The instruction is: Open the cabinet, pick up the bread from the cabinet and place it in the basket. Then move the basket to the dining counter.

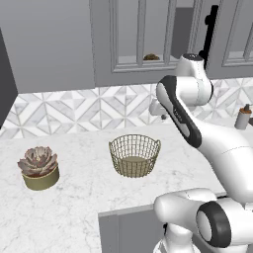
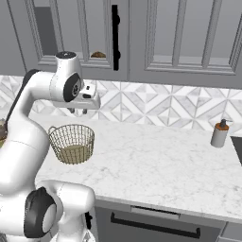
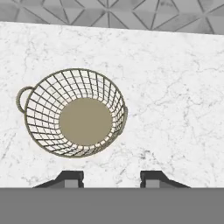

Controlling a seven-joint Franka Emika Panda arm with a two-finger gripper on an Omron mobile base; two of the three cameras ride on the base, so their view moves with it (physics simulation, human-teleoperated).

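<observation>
A: We are looking at the desk (image 1: pixel 89 207) first, white marble running under a tiled wall, with the cabinet (image 1: pixel 143 42) hanging above it; its glass-paned door is sitting closed, the black bar handle (image 2: pixel 115 38) running down its edge

B: And we are seeing the bread (image 1: pixel 151 57) lying behind that glass on the lower shelf, a small brown lump, well above the basket (image 1: pixel 134 155)

A: We are finding the basket standing upright on the desk with nothing in it; its tan base is showing bare through the mesh in the hand view

B: To its left we are noticing a succulent (image 1: pixel 38 167) in a tan pot, well apart from it, and far off to the right a soap bottle (image 2: pixel 219 133) near the wall

A: Our hand (image 3: pixel 111 178) is hovering above the desk just beside the basket, its fingers spread apart and gripping nothing
</observation>
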